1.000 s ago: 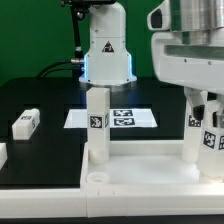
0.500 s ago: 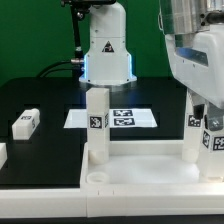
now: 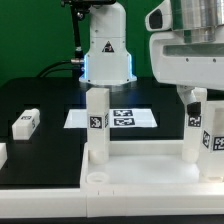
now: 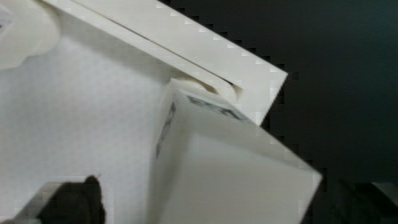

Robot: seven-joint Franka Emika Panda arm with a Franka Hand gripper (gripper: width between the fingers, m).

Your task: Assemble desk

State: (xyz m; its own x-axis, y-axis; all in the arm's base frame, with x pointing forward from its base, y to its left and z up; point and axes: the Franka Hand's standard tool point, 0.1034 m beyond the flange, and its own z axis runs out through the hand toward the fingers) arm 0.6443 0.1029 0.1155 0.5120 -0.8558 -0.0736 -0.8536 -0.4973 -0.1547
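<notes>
Black tabletop [image 3: 45, 100] out front, the white desk panel [image 3: 140, 185] lying at its near edge with three legs standing upright in its sockets; gripper [image 3: 200, 100] is spread wide around the top of a right-hand leg [image 3: 197, 135], let go of it

Exterior view: low, close to the tabletop [image 3: 40, 100], facing level across the desk panel [image 3: 140, 180] toward the robot base [image 3: 105, 45]; marker board [image 3: 125, 118] mid-distance. Wrist view: very near, looking down along an upright leg [image 4: 222, 170] onto the panel. Shared: panel and that leg [image 3: 197, 135].
</notes>
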